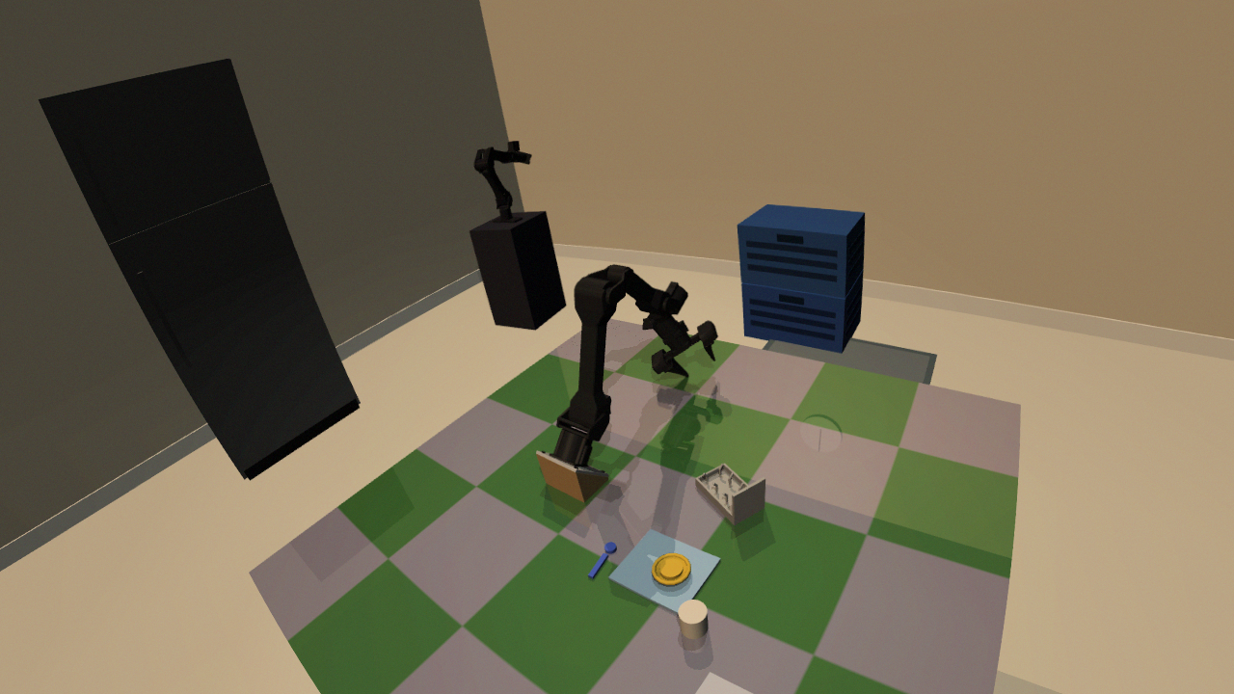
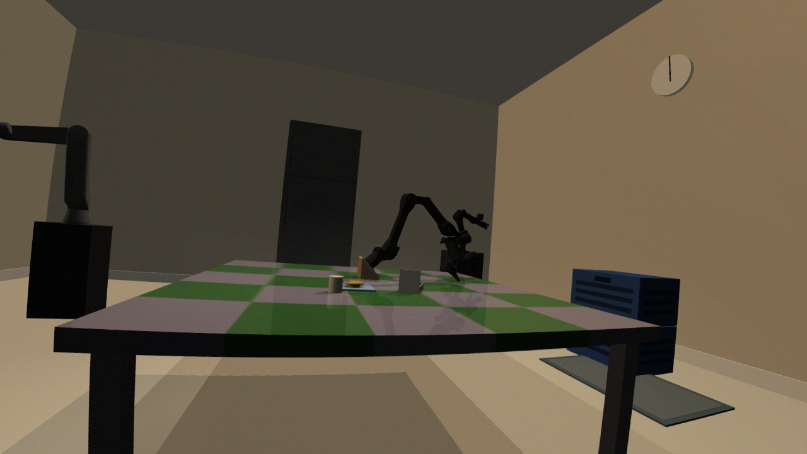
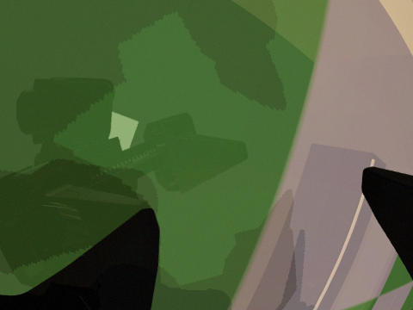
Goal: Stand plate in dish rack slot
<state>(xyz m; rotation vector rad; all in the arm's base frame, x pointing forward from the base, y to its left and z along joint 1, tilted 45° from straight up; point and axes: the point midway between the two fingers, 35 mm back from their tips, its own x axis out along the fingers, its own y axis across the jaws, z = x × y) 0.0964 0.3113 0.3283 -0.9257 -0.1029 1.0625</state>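
The yellow plate (image 1: pixel 671 570) (image 2: pixel 354 283) lies flat on a light-blue square mat (image 1: pixel 632 577). The small pale-grey dish rack (image 1: pixel 748 502) (image 2: pixel 409 280) stands on the table behind and to the right of the plate in the top view, with a tall panel at one end and small uprights inside; its slots are too small to make out well. My gripper (image 1: pixel 700 367) (image 3: pixel 265 201) is open and empty, with its fingers wide apart. It hangs above the far part of the table, well beyond the rack and the plate. The wrist view shows neither plate nor rack.
A beige cup (image 1: pixel 692 621) (image 2: pixel 335 284) stands close to the mat's near corner. A blue spoon-like thing (image 1: pixel 599 563) lies left of the mat. My arm's base sits on an orange-faced wedge (image 1: pixel 565 476) (image 2: pixel 360 267). A white flat thing (image 1: pixel 721 685) shows at the bottom edge of the top view.
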